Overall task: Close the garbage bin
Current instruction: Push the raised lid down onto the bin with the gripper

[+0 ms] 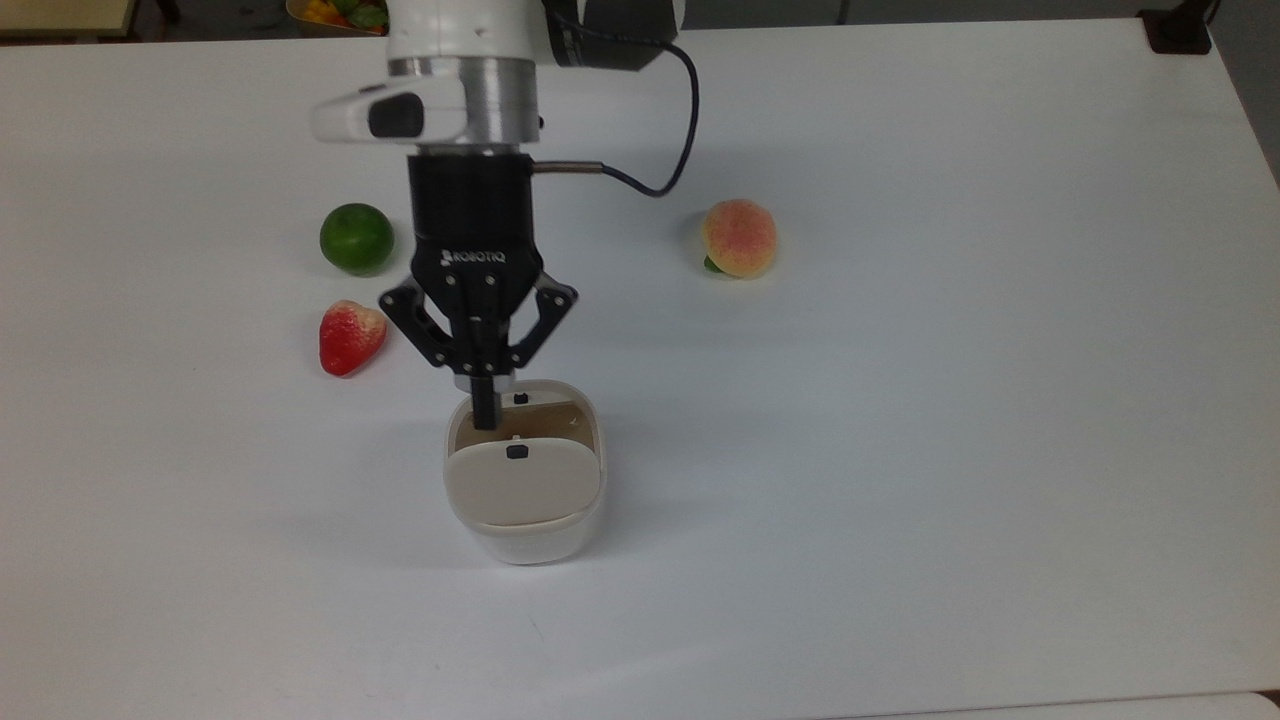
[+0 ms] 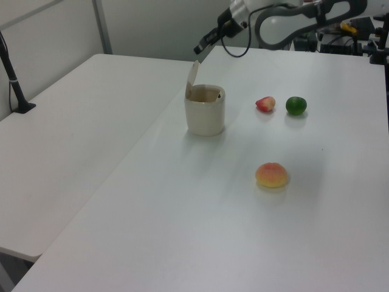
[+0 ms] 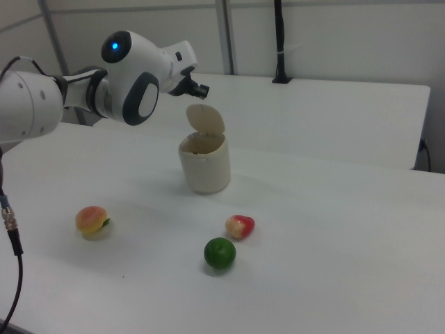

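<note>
- I have the small off-white plastic garbage bin point(image 1: 524, 480) standing on the white table point(image 1: 950, 400) a little left of centre and below the middle in the top view; in the left view it sits in the upper middle of the frame point(image 2: 205, 111).
- Its flat beige hinged lid point(image 3: 206, 119) stands raised, close to upright, at the rim; the small black button point(image 1: 517, 452) shows on it in the top view. So the bin is open and the closing is not yet done.
- The black two-finger gripper point(image 1: 484, 408) hangs over the upper edge of the bin's mouth in the top view, its jaws drawn together with no gap I can see, clamped on nothing.
- From the left view I judge the tip point(image 2: 199, 50) to be above the lid's top edge and clear of it.
- I judge the bin light, thin-walled and smooth, so a sideways shove could slide or tip it. The lid looks stiff and free on its hinge; I would not grip it, but press its raised free edge down and over the opening.
- I can see no contents inside the bin; part of the interior is hidden.
- A green lime point(image 1: 356, 238) and a red strawberry point(image 1: 350, 336) lie at the top view's left, a peach point(image 1: 739, 238) upper right of centre, all well apart from the bin.
</note>
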`<move>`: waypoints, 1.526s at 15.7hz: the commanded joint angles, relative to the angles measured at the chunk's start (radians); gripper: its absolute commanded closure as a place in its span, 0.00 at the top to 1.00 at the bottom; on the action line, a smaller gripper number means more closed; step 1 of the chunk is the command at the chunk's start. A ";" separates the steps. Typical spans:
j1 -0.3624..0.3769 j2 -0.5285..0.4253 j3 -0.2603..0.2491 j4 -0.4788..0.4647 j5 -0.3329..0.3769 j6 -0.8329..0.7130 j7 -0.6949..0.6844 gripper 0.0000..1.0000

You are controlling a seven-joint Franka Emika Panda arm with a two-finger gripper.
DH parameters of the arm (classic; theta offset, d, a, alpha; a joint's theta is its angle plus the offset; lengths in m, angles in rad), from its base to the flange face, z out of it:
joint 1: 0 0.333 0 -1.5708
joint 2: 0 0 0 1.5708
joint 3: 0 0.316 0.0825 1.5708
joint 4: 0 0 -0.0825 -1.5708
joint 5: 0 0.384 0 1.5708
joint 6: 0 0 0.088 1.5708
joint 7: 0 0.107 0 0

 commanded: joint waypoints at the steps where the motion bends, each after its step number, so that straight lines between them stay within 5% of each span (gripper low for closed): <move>1: 0.018 0.054 -0.003 0.058 0.004 0.021 0.015 0.00; 10: 0.024 0.076 -0.003 0.056 -0.002 0.042 0.005 0.00; 15: 0.024 0.019 -0.003 -0.037 -0.006 0.013 0.002 0.00; 24: 0.016 -0.046 -0.003 -0.059 -0.007 -0.266 -0.036 0.00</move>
